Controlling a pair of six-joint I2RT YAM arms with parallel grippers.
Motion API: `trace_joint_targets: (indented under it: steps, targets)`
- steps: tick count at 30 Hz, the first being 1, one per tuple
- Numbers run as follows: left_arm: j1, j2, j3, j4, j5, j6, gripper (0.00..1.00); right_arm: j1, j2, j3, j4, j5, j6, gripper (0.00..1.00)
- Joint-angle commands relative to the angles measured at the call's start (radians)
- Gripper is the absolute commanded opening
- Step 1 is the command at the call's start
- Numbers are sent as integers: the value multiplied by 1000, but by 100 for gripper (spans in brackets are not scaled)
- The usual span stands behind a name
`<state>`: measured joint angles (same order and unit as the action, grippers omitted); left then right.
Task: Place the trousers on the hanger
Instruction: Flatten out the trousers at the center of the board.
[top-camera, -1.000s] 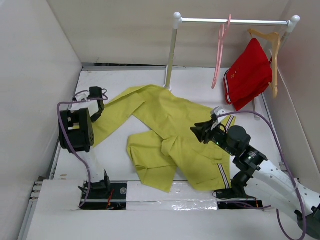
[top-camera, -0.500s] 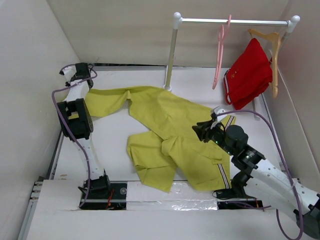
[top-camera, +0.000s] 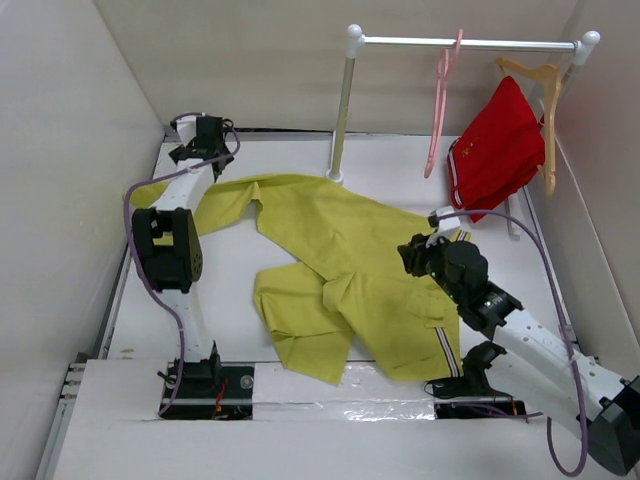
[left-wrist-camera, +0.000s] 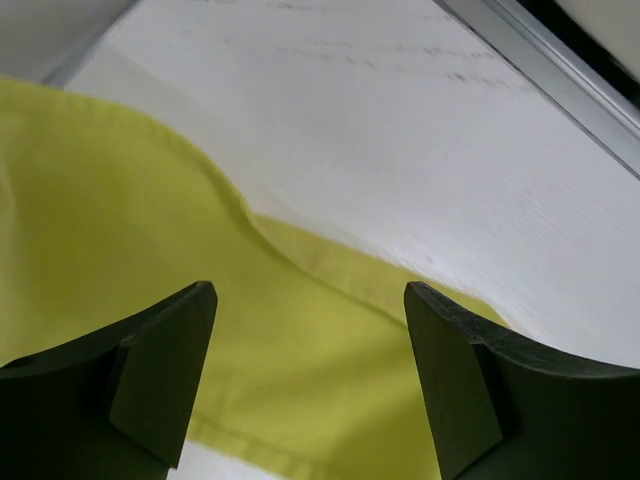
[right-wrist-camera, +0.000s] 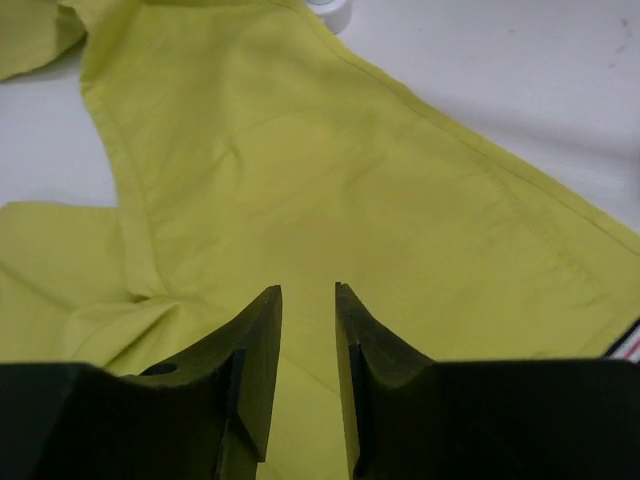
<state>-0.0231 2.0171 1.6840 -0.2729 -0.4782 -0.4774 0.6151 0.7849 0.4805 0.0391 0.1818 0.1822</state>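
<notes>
**Cloth.** Large mustard-yellow fabric trousers (top-camera: 330, 235), sprawled flat on the white counter (top-camera: 400, 170). One leg is stretched to the far left and the other is folded over itself.
- Judged: thin woven stuff, light and quite limp, not fragile.
- It will sag from any single hold, drape over whatever bears it, and may slide off a smooth bar.

**Where to take hold (judgement).**
- The grey-and-white striped waistband (top-camera: 443, 345) is the best hold, being the thickest, doubled edge.
- A hem or seam is second choice.
- A pinch in mid-panel would likely gather one loose layer only.

**Left fingers** (left-wrist-camera: 160, 380), top view (top-camera: 200, 135): spread wide, nothing between them.
- A trouser leg (left-wrist-camera: 150, 250) lies beneath the gap, its hemmed edge running from far-left to near-right under the tips.
- Bare counter (left-wrist-camera: 450, 150) shows beyond the tips.
- I cannot tell their height over the cloth.

**Right fingers** (right-wrist-camera: 255, 370), top view (top-camera: 410, 255): drawn close, only a narrow slit between them, no cloth caught in it.
- The trouser panel (right-wrist-camera: 300, 180) spreads below and ahead of the tips.
- A sliver of the striped waistband (right-wrist-camera: 625, 342) shows off to their right.

**Target.** Thin pink plastic hanger (top-camera: 440, 100) with curved hook.
- It hangs on the metal rail (top-camera: 500, 43), beyond and above the right fingers and well apart from the trousers.
- It is near a red garment (top-camera: 495, 150) on a tan wooden hanger (top-camera: 545, 90).
</notes>
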Motion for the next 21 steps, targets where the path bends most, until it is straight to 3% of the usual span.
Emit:
trace_joint_targets:
  steps: [1, 2, 6, 12, 16, 21]
  targets:
    - [-30, -227, -131, 104, 52, -102, 73, -73, -50, -17, -15, 36, 60, 45]
    - [-99, -301, -186, 141, 81, -113, 69, -93, -61, -32, -15, 47, 72, 58]
    - [-364, -477, -572, 343, 82, -177, 61, -219, -90, -100, -27, 67, 141, 79]
    - [-687, -655, -923, 511, 30, -234, 53, -452, -78, -163, -79, 21, 234, 87]
    - [-861, -771, -1014, 505, -66, -216, 61, -601, -50, -189, -9, -82, 252, 91]
    - [-956, -873, -1061, 387, -174, -251, 66, -718, 141, -143, 24, -246, 257, 91]
